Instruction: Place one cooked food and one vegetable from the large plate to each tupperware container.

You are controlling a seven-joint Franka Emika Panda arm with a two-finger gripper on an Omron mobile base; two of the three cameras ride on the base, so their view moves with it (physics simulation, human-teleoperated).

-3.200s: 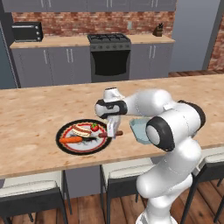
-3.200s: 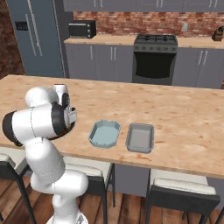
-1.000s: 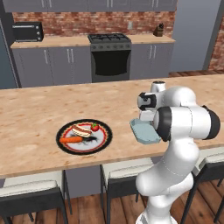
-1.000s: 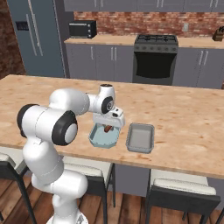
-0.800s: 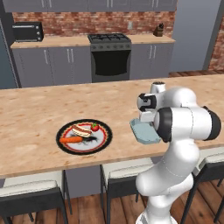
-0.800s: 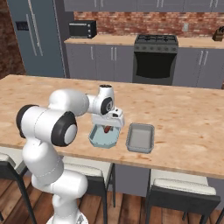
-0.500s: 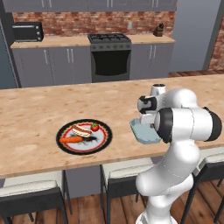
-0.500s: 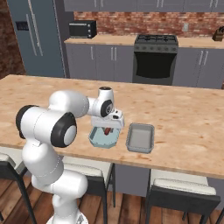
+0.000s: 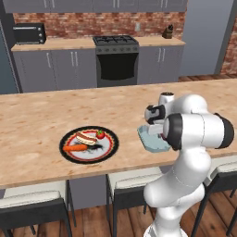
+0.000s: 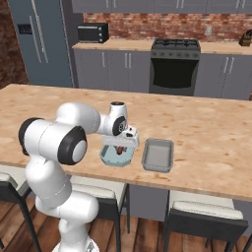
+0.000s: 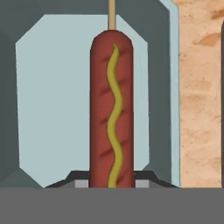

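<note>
My gripper (image 10: 119,143) hangs low over the left tupperware container (image 10: 107,158), a pale blue-grey tray near the counter's front edge. It is shut on a brown sausage (image 11: 111,109) on a wooden stick, striped with mustard. In the hand view the gripper (image 11: 112,181) clamps the sausage around its middle, and the sausage lies lengthwise above the container's floor (image 11: 52,87). A second tupperware container (image 10: 158,155) sits just right of the first. The large plate (image 9: 110,149) lies to the left, holding a carrot (image 9: 74,148), a bun-like food (image 9: 85,137) and a red vegetable (image 9: 100,134).
The wooden counter (image 9: 41,115) stretches wide on both sides. Stools (image 10: 202,221) stand under its front edge. A stove (image 9: 116,58) and grey cabinets line the far wall.
The arm has swung from the plate across to the left container with the sausage in its grip. Over the last second it has sunk slightly lower over the tray.
</note>
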